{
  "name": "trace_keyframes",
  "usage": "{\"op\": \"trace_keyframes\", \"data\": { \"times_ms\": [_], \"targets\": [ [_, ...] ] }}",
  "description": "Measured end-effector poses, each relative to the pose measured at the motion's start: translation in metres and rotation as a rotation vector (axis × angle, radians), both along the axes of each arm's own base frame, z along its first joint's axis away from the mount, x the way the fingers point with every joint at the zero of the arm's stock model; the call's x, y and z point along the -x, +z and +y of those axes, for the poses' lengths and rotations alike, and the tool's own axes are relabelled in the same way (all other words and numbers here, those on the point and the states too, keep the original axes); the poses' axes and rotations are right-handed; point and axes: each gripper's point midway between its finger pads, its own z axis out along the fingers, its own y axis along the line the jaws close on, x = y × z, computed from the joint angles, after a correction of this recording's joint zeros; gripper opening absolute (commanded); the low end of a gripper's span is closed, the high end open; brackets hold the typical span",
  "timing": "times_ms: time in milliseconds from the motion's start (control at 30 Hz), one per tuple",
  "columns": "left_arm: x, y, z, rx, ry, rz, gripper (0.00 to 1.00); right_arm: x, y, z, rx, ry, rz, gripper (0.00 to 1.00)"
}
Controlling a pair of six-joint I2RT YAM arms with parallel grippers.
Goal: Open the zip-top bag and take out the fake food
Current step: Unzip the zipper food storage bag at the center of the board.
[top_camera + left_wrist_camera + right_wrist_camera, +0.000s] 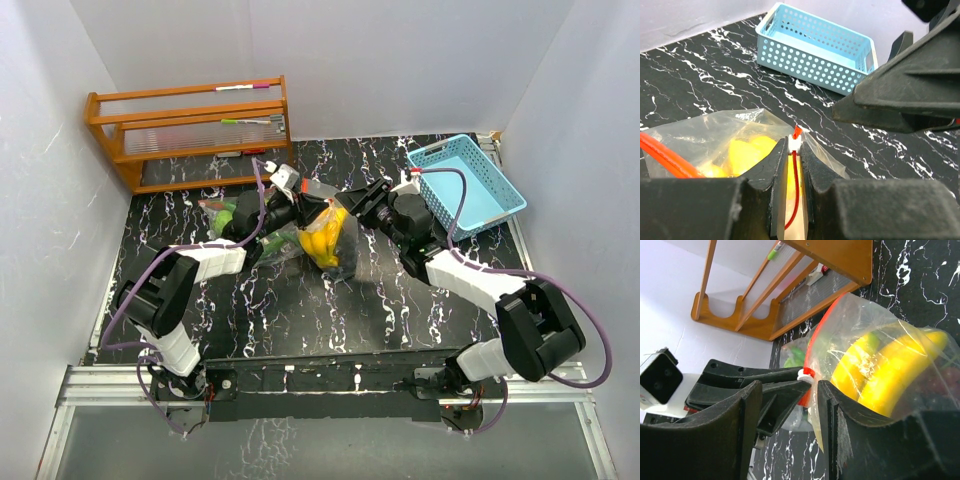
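Two robot arms meet over the middle of a black, white-veined table [300, 310], with a clear zip-top bag [875, 330] between them. You are at the opening step: the bag is sealed and nothing has come out of it.

Your left claw [795, 155] is nearly closed, pinching the bag's top edge so that the red zip strip [797, 185] runs up between its dark, ridged fingers. Your right claw [790, 387] stands about half open. Its broad black fingers sit on either side of the small white slider [806, 375] and are not clamped on anything that shows.

Inside the thin, crinkled, glossy plastic lie smooth, curved yellow bananas [323, 243], with something dark beneath them. Green pieces [225, 215] lie on the table beside your left arm; they appear to be in a second clear bag.

Next, you will likely need to close the right claw squarely on the slider, or on the opposite lip, and pull away from the left claw while it holds firm. The film is slippery, so a shallow pinch could slide off.

A light-blue perforated basket [470, 185] sits at the far right, and a wooden rack [190, 125] at the far left.
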Motion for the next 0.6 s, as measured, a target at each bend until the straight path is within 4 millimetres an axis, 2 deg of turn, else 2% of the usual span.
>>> {"op": "trace_keyframes", "data": {
  "times_ms": [367, 600],
  "targets": [
    [0.0, 0.015, -0.005, 0.061, 0.025, -0.026, 0.0, -0.012, -0.023, 0.008, 0.006, -0.014, 0.05, 0.47],
    [0.001, 0.015, -0.007, 0.061, 0.023, -0.027, 0.0, -0.019, -0.024, 0.012, -0.005, -0.014, 0.046, 0.42]
  ]
}}
